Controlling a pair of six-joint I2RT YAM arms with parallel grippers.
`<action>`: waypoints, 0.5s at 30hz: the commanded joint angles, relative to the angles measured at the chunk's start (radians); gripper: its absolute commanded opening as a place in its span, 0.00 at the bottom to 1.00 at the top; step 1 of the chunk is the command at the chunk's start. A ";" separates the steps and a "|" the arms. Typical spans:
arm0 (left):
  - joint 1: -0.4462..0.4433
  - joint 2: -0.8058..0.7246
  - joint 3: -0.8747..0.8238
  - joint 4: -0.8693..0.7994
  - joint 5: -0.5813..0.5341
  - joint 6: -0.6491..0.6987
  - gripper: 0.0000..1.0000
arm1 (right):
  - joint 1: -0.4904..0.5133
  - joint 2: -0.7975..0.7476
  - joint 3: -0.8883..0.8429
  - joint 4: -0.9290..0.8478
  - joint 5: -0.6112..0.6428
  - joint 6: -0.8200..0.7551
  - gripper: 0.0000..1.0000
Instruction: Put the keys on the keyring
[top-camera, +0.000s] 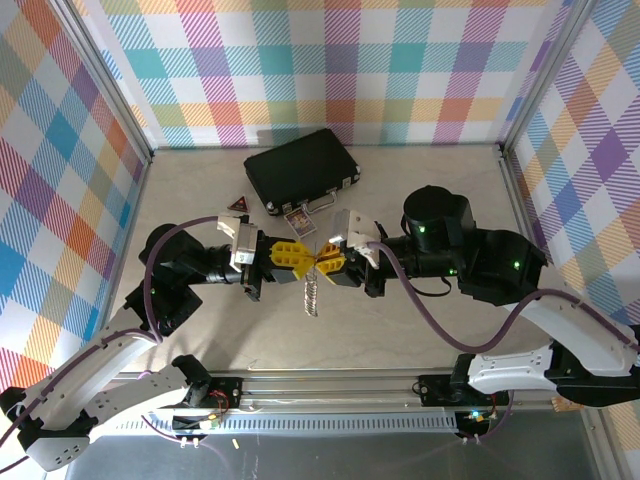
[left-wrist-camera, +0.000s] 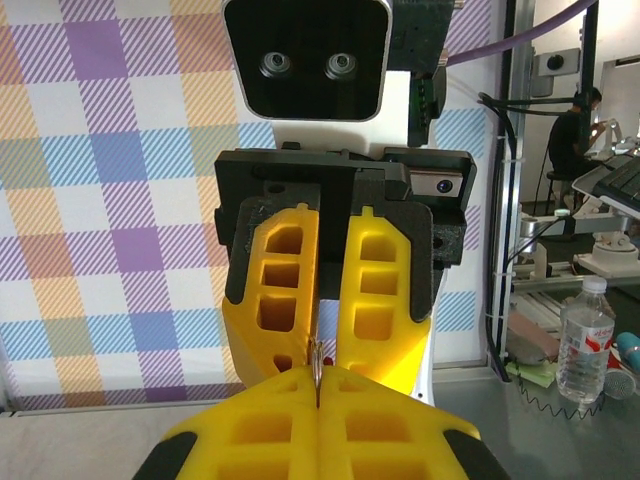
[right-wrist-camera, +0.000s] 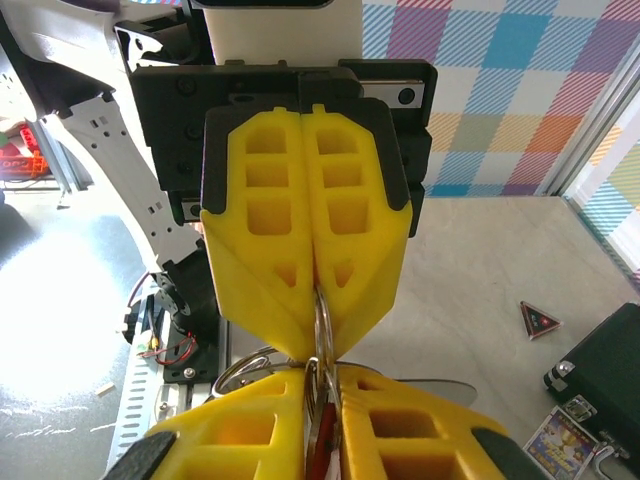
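No readable text, water bottle label (left-wrist-camera: 584, 343) blurred, picture card (right-wrist-camera: 562, 446) print too small

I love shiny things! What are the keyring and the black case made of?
The keyring looks like bare metal: it is silvery and its chain glints. The black case looks like hard plastic or a leather-look cover, and I can't tell which. It is dull black with shiny, metal-looking trim.
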 joint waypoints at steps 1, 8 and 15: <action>-0.009 -0.013 -0.006 0.048 0.019 0.000 0.00 | 0.005 -0.016 -0.009 0.051 -0.018 0.009 0.13; -0.008 -0.011 -0.008 0.044 0.023 0.000 0.00 | 0.004 -0.030 -0.031 0.085 0.018 0.019 0.24; -0.008 -0.013 -0.010 0.039 0.021 0.003 0.00 | 0.005 -0.047 -0.045 0.112 0.024 0.023 0.24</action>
